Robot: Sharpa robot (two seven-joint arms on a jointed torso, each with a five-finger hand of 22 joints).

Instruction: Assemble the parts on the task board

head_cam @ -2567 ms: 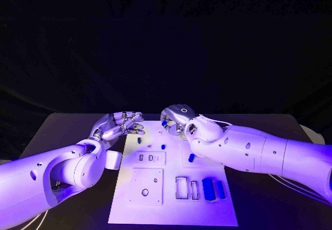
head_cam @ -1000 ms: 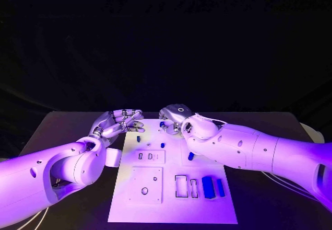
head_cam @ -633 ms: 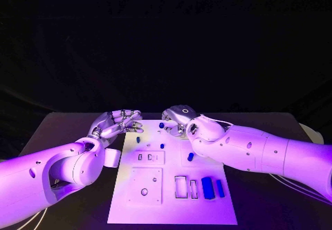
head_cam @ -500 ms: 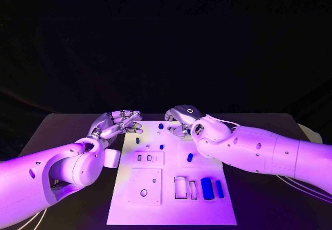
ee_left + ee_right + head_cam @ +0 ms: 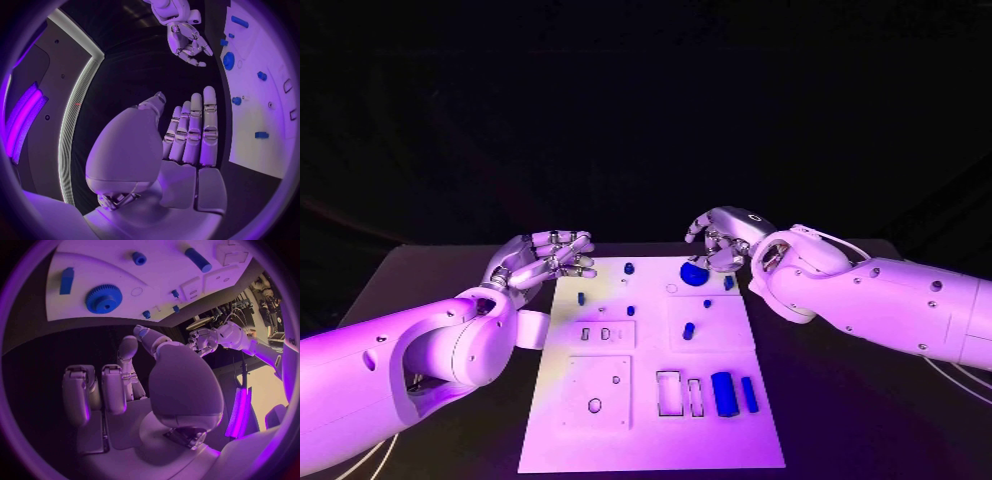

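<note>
- Silver fingers of my left hand (image 5: 545,255) lie side by side and nearly straight, thumb apart, nothing held; the hand hangs over the black table (image 5: 444,270), just beside the far left corner of the task board (image 5: 646,440).
- White and flat, the task board stretches away from that hand toward my right, with raised square plates and small slots nearer my body.
- Closest to my left fingertips are a small blue peg (image 5: 580,296) lying near the board's left edge and another short blue peg (image 5: 629,268) standing beyond it; each looks like a stubby cylinder.
- Further toward my right hand, a blue gear (image 5: 694,271) lies flat on the far part of the board: a round toothed disc with a raised hub and a centre hole, plain in my right wrist view (image 5: 104,298).
- A tiny blue stud (image 5: 707,303) and an oblong blue piece (image 5: 689,328) sit on the board between the gear and the slots.
- Two blue bars, one broad (image 5: 723,393) and one thin (image 5: 749,394), lie side by side at the near right of the board, well apart from both hands.
- My right hand (image 5: 728,240) hangs just past the gear at the board's far right corner, fingers loosely bent and apart, holding nothing; a small blue block (image 5: 728,283) lies just beside it.
</note>
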